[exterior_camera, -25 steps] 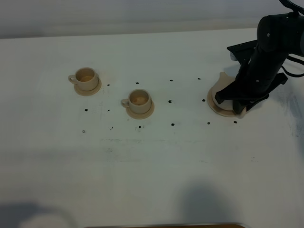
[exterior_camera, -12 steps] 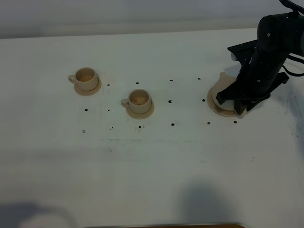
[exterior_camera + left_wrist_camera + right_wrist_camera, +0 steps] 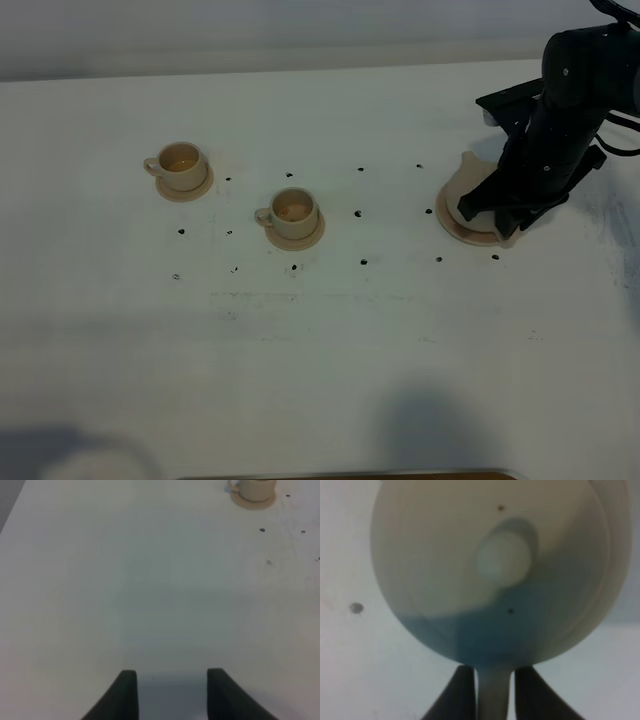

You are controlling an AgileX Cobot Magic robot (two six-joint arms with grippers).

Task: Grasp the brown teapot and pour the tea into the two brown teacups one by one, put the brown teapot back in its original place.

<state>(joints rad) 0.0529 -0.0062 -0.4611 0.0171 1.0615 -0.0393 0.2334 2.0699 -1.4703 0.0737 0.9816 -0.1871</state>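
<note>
Two brown teacups [image 3: 181,162] [image 3: 294,211] wait left of centre on their small saucers. The brown teapot [image 3: 466,188] sits on its wide saucer [image 3: 449,224] near the counter's far right corner. Over the last second the right gripper [image 3: 494,674], clamped on the handle, has barely shifted, so no lift seems begun. The left gripper [image 3: 170,690] idles, fingers parted.

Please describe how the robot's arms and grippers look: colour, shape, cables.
The right arm is black, with thick rounded segments and black cables. The left gripper and the right gripper each have two dark, tapering fingers.
</note>
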